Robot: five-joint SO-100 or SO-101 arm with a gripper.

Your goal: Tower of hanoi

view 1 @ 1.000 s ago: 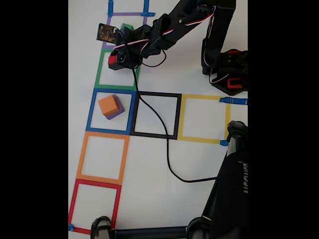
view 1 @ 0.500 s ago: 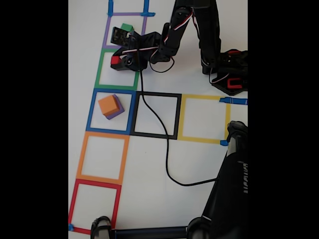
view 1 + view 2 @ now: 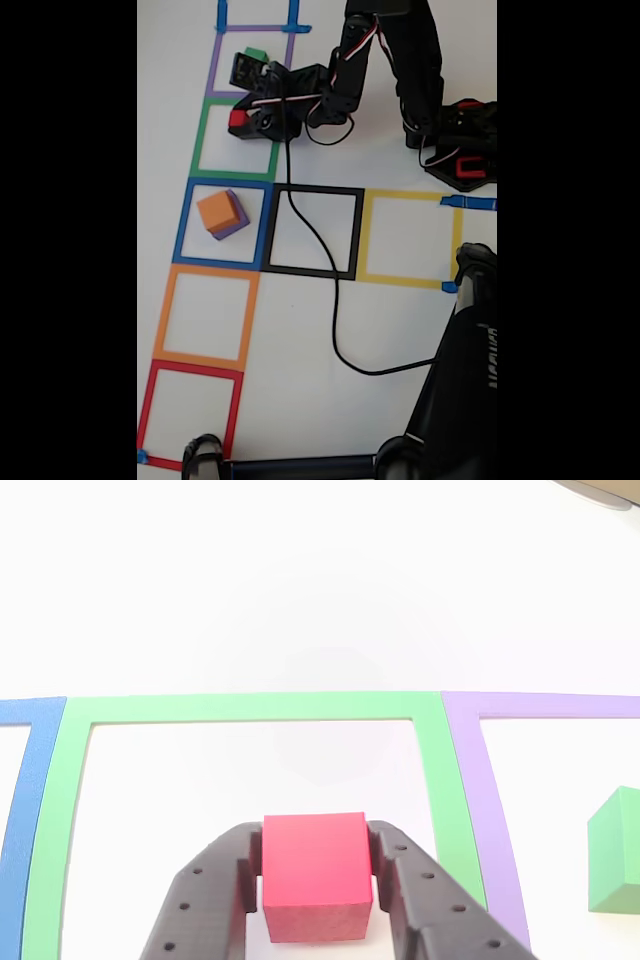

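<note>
In the other view my gripper (image 3: 315, 840) is shut on the small red cube (image 3: 315, 875), one black finger on each side, inside the green tape square (image 3: 250, 708). The fixed view has the gripper (image 3: 238, 118) and red cube (image 3: 237, 118) at the upper part of that green square (image 3: 205, 160); whether the cube touches the table is unclear. A green cube (image 3: 256, 55) (image 3: 615, 850) sits in the purple tape square (image 3: 215, 60). An orange cube (image 3: 217, 210) rests on the purple cube (image 3: 236, 226) in the blue square (image 3: 183, 225).
Black (image 3: 357, 235), yellow (image 3: 366, 235), orange (image 3: 205, 271) and red (image 3: 190, 368) tape squares lie on the white table. A black cable (image 3: 335, 310) trails across the black square. The arm base (image 3: 455, 140) stands at right; a dark stand (image 3: 460, 400) fills the lower right.
The gripper, still shut on the red cube, has shifted slightly right and the wrist has turned, as the arm folded back toward its base. The other cubes have not moved.
</note>
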